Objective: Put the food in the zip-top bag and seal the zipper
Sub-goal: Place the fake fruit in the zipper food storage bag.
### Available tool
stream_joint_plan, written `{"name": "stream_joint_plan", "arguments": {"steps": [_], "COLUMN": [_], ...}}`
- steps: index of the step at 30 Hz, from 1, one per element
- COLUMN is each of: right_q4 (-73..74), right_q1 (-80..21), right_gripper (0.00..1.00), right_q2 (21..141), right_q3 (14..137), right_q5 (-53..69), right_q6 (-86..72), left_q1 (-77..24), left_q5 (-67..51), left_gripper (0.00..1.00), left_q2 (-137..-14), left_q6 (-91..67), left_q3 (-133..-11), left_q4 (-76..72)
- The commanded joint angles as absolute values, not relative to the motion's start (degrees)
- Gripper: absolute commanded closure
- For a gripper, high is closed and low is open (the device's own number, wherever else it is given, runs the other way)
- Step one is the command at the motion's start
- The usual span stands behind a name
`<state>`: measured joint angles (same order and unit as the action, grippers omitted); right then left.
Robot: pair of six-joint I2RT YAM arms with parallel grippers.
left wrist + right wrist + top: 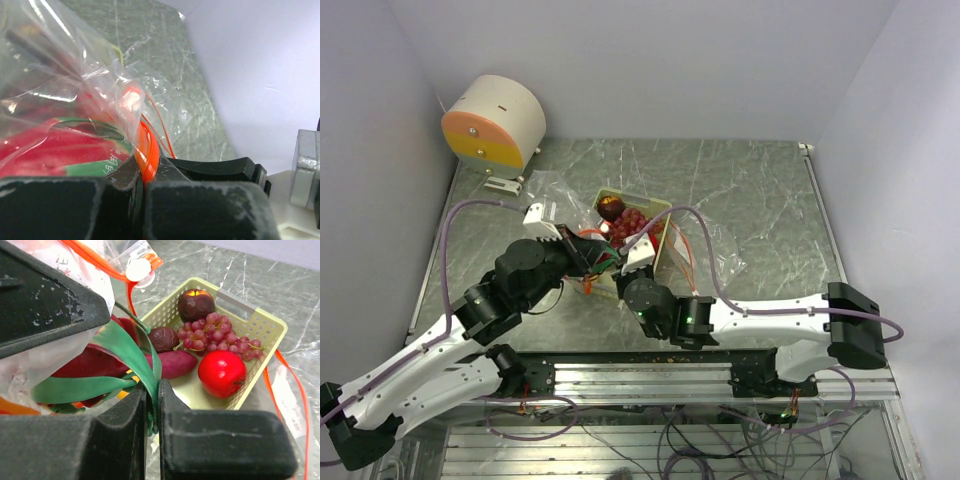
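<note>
Left gripper point(145, 187) is pinched tight on the orange zipper point(148, 150) of the bag point(75, 65); right gripper point(152, 407) is clamped on a green tip point(132, 352) of the dragon fruit point(87, 365), right at the bag, red showing through the plastic; just beyond, the tray point(265, 327) holds the apple point(221, 372), grapes point(220, 332), sweet potato point(177, 363) and two dark fruits point(196, 304); tray sits mid-table point(760, 200).

The table point(760, 190) is grey-green, like stone. A pale green basket point(265, 320) sits on it. A flat clear bag point(715, 250) lies just beside the basket.
</note>
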<state>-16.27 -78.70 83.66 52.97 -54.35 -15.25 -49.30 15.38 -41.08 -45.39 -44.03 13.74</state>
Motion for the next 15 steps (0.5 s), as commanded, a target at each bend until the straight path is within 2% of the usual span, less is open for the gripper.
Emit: {"name": "stream_joint_plan", "arguments": {"steps": [1,7,15], "right_q4": [-11.2,-7.5,-11.3], "right_q1": [-80.1,-82.5,-82.8], "right_gripper": [1.00,0.99,0.98], "right_q2": [78.6,76.9,71.8], "right_q3": [54.8,56.3,52.7], "right_q5": [-54.1,-50.3,-36.3], "right_q6": [-16.9,-15.1,-13.9], "left_q1": [-49.7,-49.7,-49.7], "left_q5": [13.1,10.8,15.4], "left_gripper": [0.93,0.93,0.93], "left_q2": [-41.7,-42.4,-38.6], "left_q6": [-48.8,-51.8,-52.1], "left_q3": [-41.8,-36.3,-33.6], "left_q4": [5.4,2.0,6.8]}}
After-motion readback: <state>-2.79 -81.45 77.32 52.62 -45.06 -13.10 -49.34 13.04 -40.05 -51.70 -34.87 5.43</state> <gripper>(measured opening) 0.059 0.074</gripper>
